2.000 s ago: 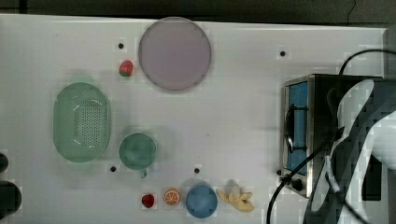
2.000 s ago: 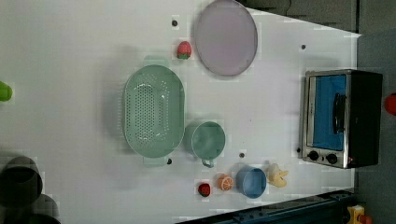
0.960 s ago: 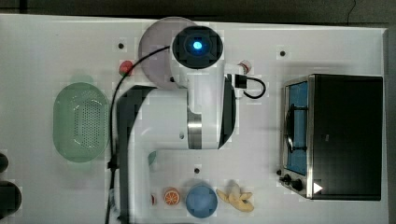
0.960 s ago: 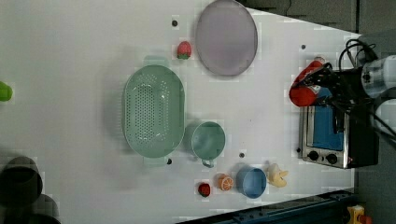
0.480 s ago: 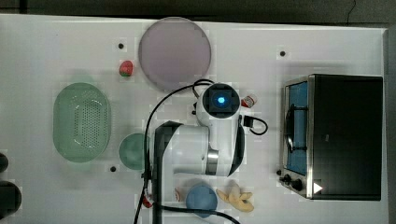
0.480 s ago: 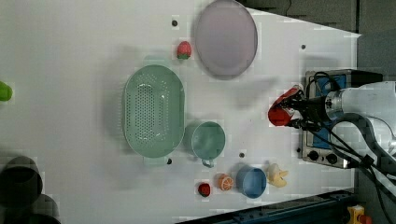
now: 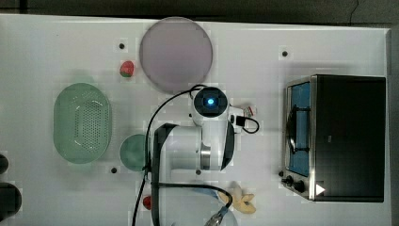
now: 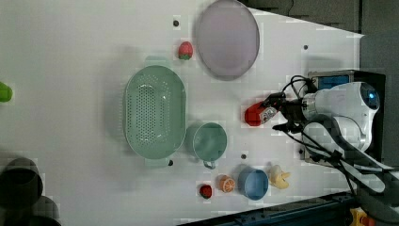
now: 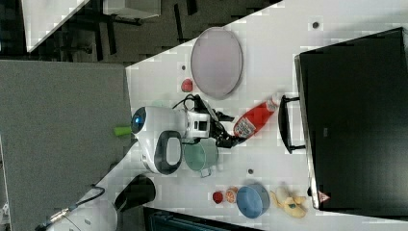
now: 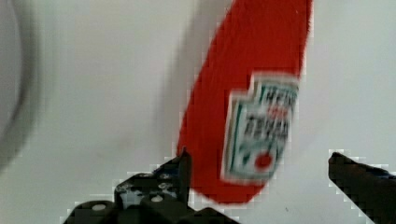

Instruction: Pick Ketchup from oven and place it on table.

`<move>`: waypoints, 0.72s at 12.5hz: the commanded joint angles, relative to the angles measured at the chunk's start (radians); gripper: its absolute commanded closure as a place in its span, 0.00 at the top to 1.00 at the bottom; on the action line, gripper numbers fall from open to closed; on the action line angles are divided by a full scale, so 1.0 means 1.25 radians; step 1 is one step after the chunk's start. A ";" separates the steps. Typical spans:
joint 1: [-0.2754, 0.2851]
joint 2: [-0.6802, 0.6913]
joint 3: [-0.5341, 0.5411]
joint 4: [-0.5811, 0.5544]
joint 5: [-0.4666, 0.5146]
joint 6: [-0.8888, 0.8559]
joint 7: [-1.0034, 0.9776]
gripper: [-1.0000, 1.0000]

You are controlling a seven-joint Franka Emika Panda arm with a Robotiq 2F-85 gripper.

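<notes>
Bright, even overhead light washes the white table (image 7: 56, 47) nearly to glare, so shadows stay faint: a soft grey one lies beside the green colander (image 8: 154, 117) in the left view. Blocky compression speckles edges in every view. In the wrist view the ketchup (image 10: 247, 93) label is blurred, its shadow soft on the table.

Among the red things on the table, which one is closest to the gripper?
The ketchup, the long red bottle with a white label, lies right at the gripper. The two small red strawberries sit far from it.
</notes>
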State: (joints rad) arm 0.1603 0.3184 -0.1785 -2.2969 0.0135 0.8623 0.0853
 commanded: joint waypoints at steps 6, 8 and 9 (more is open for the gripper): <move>0.002 -0.239 -0.003 0.340 -0.001 -0.438 0.030 1.00; 0.002 -0.239 -0.003 0.408 -0.001 -0.509 0.030 1.00; 0.002 -0.239 -0.003 0.436 -0.001 -0.542 0.030 1.00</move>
State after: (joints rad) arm 0.1724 -0.0024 -0.1932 -1.7451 0.0075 0.1943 0.0853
